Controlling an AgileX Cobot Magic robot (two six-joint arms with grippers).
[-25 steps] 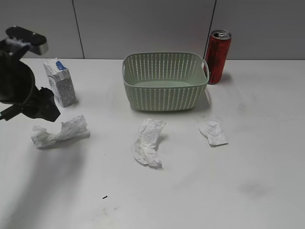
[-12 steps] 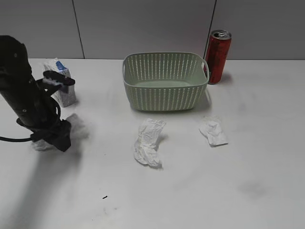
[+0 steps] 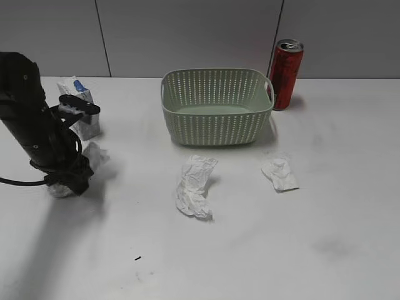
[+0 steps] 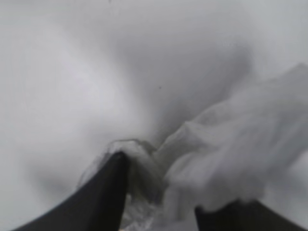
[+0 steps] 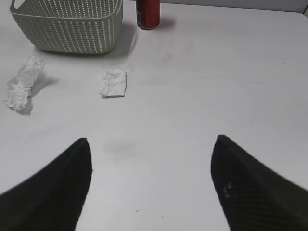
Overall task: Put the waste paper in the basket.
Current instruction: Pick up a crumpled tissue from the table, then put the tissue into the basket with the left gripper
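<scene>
Three wads of waste paper lie on the white table in front of the sage-green basket [image 3: 215,119]. My left gripper [image 3: 67,180] is down on the left wad [image 3: 95,154], its black fingers [image 4: 161,192] closing on the crumpled paper [image 4: 240,144], which is bunched between them. The middle wad [image 3: 195,185] and the right wad [image 3: 279,172] lie loose. My right gripper [image 5: 151,183] is open and empty above bare table; its view shows the basket [image 5: 67,33], the middle wad [image 5: 21,86] and the right wad [image 5: 113,83]. The right gripper is out of the exterior view.
A tall red can [image 3: 286,74] stands right of the basket at the back; it also shows in the right wrist view [image 5: 147,9]. A small white-grey carton [image 3: 87,127] with a blue top stands behind my left arm.
My left arm came down onto the left wad. The wad has been drawn together between the fingers and its right end has shifted a little toward the gripper.
</scene>
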